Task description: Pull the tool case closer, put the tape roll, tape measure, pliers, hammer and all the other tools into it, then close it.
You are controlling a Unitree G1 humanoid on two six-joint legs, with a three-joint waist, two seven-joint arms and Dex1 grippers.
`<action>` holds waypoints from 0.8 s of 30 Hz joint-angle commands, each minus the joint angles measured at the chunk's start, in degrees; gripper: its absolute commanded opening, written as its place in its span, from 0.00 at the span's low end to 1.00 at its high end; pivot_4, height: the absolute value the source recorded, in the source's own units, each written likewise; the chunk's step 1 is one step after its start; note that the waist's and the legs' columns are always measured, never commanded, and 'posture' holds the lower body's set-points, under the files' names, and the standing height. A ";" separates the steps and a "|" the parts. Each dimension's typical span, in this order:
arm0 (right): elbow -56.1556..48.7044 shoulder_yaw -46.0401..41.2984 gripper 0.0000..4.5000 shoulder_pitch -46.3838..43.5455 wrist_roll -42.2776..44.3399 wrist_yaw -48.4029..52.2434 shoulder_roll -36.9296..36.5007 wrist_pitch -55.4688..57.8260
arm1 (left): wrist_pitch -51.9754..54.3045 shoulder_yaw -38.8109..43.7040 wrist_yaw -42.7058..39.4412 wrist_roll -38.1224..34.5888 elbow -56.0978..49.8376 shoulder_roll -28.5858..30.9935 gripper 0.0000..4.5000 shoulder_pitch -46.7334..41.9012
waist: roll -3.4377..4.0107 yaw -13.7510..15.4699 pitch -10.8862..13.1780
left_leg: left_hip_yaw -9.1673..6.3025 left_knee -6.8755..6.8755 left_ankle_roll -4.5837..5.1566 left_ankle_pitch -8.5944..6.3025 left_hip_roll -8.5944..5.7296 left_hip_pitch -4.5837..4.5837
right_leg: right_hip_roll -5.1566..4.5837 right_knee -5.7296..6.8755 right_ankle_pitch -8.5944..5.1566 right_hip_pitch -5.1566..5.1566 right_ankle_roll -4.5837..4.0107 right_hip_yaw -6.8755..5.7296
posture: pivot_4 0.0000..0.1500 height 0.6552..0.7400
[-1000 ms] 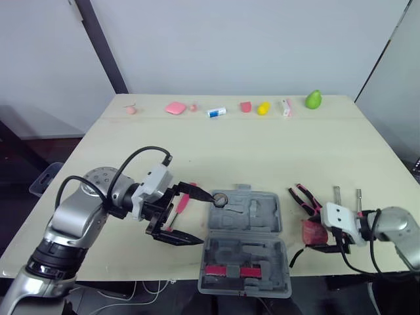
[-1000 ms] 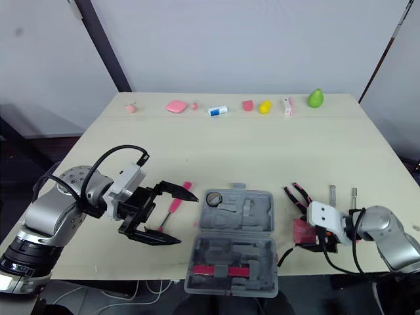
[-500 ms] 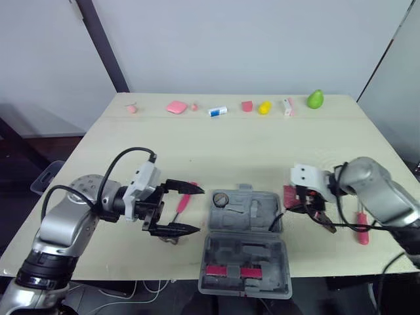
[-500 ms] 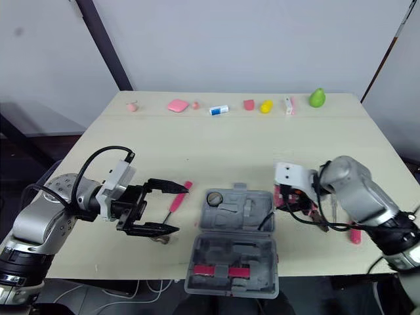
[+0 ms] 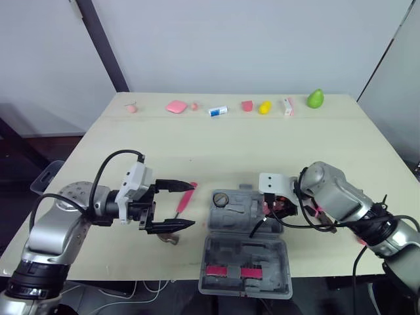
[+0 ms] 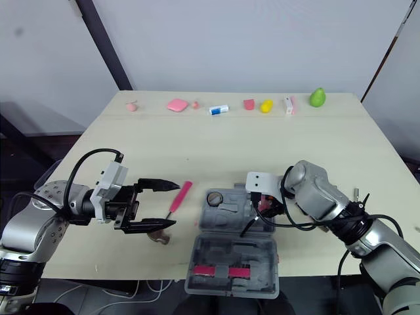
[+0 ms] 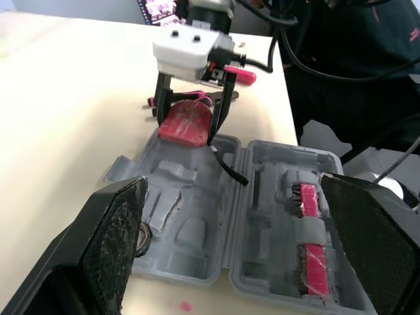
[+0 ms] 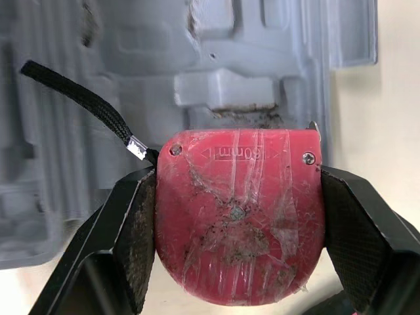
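The right gripper (image 7: 189, 121) is clamped on the red tape measure (image 8: 239, 216), holding it over the rim of the open tool case (image 5: 226, 216) at about 2 o'clock, with its black strap (image 8: 79, 98) trailing across the grey tray. The left gripper (image 5: 190, 205) hovers with its jaws spread wide at the case's 10 o'clock, just beside the pink-handled hammer (image 5: 184, 199).

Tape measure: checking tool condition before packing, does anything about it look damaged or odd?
Yes. The tape measure in the right gripper has a scuffed, grimy face; its black strap dangles over the tool case.
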 commanded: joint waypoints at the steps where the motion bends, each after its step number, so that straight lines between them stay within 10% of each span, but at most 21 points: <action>1: 1.85 0.95 0.65 -1.45 -2.26 -0.78 1.32 -2.06 | -1.17 1.76 -0.12 0.14 -0.59 0.97 1.00 0.16 | 0.00 -0.02 0.00 | 0.00 0.00 0.00 0.00 0.00 0.00 | 0.00 0.00 0.00 0.00 0.00 0.00 | 1.00 1.00; 12: 6.45 0.99 0.65 -1.43 -4.71 -1.98 5.01 -4.95 | -1.31 1.43 -0.63 0.46 0.24 1.06 1.00 -0.63 | 0.01 -0.04 0.00 | 0.02 0.00 0.00 0.00 -0.01 0.00 | 0.01 0.00 0.00 -0.01 0.00 0.00 | 1.00 1.00; 16: 5.84 -0.62 0.97 -1.40 -4.69 -3.05 5.21 -5.41 | -1.16 1.30 -0.82 0.46 0.22 1.04 1.00 -0.60 | 0.01 -0.05 0.00 | 0.01 -0.01 0.00 0.00 -0.01 0.00 | 0.01 0.00 0.00 -0.01 0.00 0.00 | 1.00 1.00; 24: -3.67 -5.14 0.97 -0.51 -2.97 -1.43 1.45 -1.12 | -0.90 1.21 -0.73 0.30 -0.30 0.94 1.00 -0.57 | 0.02 0.01 0.01 | 0.00 -0.01 0.00 0.00 0.00 0.00 | 0.00 0.00 0.00 -0.01 0.00 -0.01 | 1.00 1.00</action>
